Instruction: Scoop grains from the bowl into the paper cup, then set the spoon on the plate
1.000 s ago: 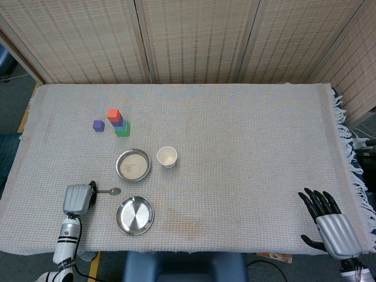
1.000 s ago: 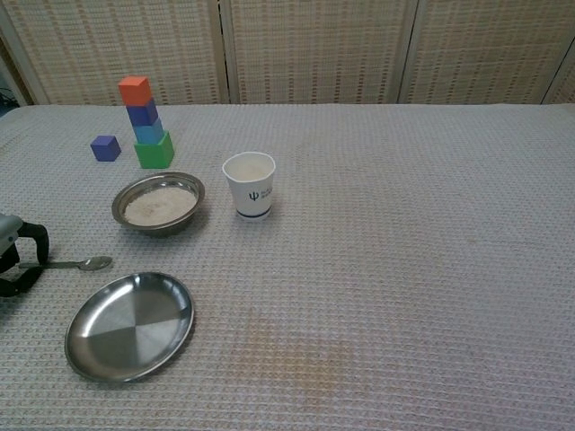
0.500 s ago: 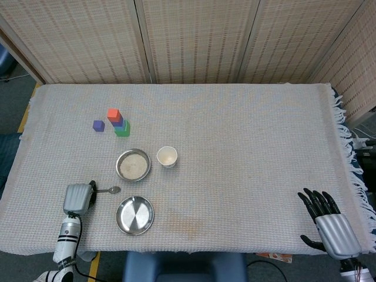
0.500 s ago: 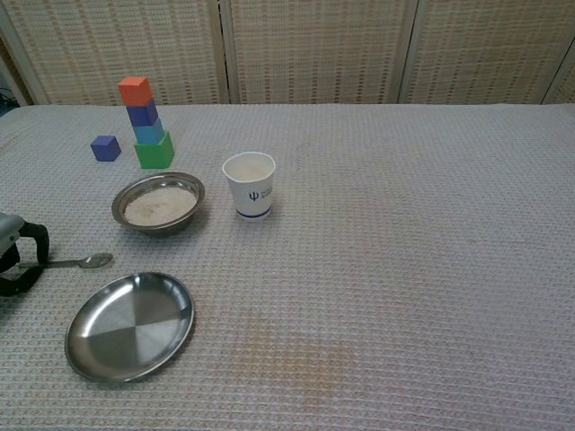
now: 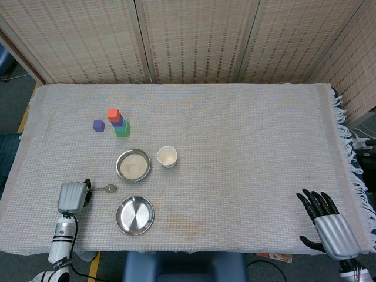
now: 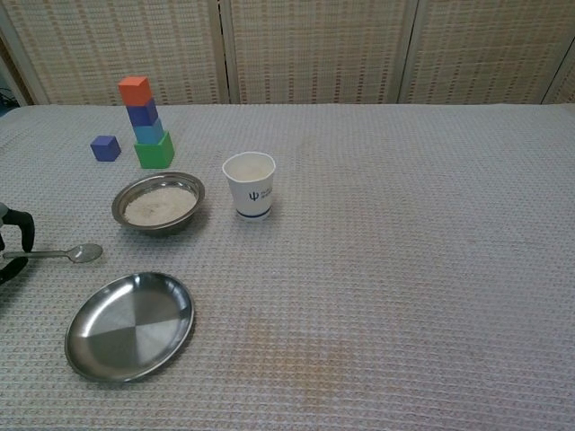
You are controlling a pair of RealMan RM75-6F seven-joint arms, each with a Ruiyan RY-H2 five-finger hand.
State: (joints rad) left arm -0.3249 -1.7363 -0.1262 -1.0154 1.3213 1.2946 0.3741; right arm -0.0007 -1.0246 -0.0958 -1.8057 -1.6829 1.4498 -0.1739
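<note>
A steel bowl [image 5: 133,165] of pale grains [image 6: 158,205] sits left of centre, with the white paper cup [image 5: 167,156] just to its right. In front of the bowl lies the empty steel plate [image 5: 135,215]. My left hand [image 5: 73,197] is at the table's near left and holds the handle of a small metal spoon [image 6: 65,254]. The spoon's bowl points right, between the grain bowl and the plate. Only the fingers of this hand [image 6: 13,242] show at the chest view's left edge. My right hand [image 5: 326,220] rests open at the near right corner, fingers spread, holding nothing.
A tower of coloured blocks [image 5: 118,122] and a single purple cube [image 5: 98,125] stand behind the bowl at the back left. A woven cloth [image 5: 247,141] covers the table, fringed on the right edge. Screens stand behind the table.
My left hand has drawn back to the left with the spoon, which has shifted left and slightly away from the plate. The right hand has stayed put.
</note>
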